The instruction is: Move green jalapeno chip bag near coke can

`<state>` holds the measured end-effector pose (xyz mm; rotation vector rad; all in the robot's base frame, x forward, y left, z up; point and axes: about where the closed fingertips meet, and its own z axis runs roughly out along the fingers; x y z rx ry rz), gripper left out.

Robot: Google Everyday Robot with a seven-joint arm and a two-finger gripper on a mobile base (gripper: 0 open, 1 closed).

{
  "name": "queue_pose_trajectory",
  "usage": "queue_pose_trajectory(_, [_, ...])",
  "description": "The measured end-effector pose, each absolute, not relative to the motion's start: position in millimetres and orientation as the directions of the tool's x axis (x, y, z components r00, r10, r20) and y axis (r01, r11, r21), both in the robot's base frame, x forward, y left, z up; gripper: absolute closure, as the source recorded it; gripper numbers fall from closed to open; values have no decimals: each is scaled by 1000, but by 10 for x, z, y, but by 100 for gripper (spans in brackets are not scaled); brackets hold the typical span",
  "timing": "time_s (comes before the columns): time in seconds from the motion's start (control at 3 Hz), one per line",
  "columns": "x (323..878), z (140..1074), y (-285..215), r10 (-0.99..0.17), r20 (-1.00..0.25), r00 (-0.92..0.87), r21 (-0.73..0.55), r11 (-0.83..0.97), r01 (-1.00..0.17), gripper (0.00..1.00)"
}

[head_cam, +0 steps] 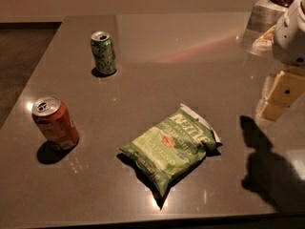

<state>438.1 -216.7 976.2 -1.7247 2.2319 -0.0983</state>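
Observation:
The green jalapeno chip bag (170,147) lies flat on the grey table, a little right of the middle near the front edge, its white torn top pointing to the far right. The coke can (55,123), orange-red with a silver top, stands upright at the front left, well apart from the bag. My gripper (279,98) hangs above the table at the right edge of the view, to the right of and beyond the bag, touching nothing. Its dark shadow (267,171) falls on the table right of the bag.
A green patterned can (103,53) stands upright at the far left. A silvery container (265,14) with brown contents sits at the far right corner. The table's front edge (143,222) runs along the bottom, and dark floor (19,66) lies to the left.

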Motion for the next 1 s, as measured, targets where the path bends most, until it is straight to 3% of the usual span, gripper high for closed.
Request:
queue_pose_trajectory(0.33, [4379,9747,-2140,-953,-212,-217,-240,266,-934,0])
queue_pose_trajectory(1.0, [4243,9442,-1574,-949,-286,-132,-146,179,-973,0])
